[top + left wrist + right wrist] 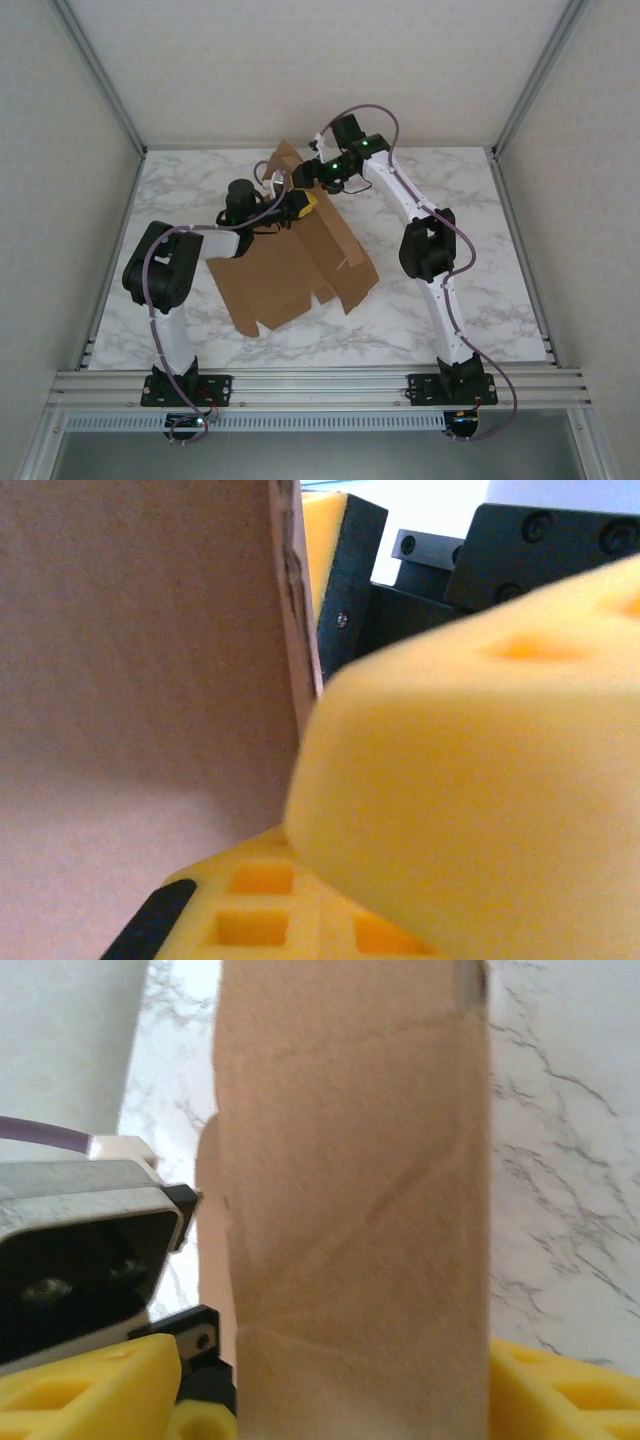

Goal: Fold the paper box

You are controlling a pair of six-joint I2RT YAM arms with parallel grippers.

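Left gripper (330,875) pressed together beside paper box (290,275) | right gripper (325,1400) spread astride raised flap (350,1210) near far edge of table (480,300) | risk: unpinched flap may spring flat

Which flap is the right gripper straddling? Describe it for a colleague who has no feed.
On the marble table, the paper box stands partly folded, a brown cardboard sheet between the arms. At its far end one flap stands up, inside the open right gripper. It is the tallest panel and the one nearest the back wall.
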